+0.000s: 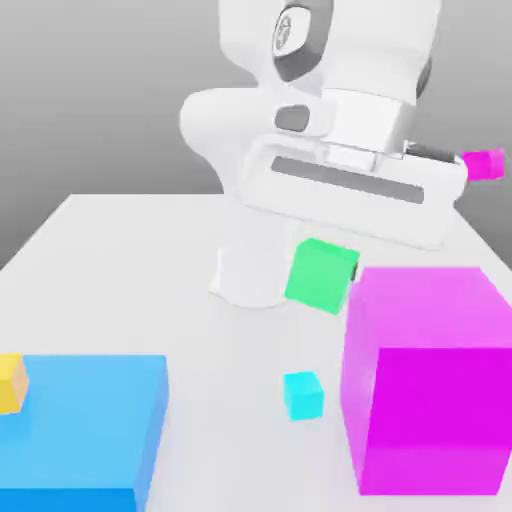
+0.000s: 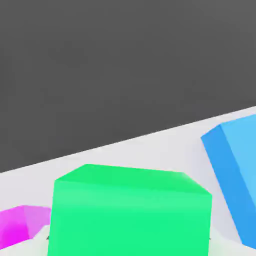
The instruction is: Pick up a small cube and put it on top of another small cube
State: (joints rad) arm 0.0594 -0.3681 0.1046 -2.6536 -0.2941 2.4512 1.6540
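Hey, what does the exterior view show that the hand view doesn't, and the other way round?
Exterior alone: the white arm, the cyan small cube on the table, the orange small cube and a small magenta cube. Hand alone: a dark backdrop beyond the table edge. Both: the green cube lifted off the table, the blue block, the magenta block.

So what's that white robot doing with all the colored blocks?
The robot's gripper is shut on the small green cube and holds it in the air above the white table. A small cyan cube sits on the table below, between the big blue block and the big magenta block. A small orange cube rests on the blue block.
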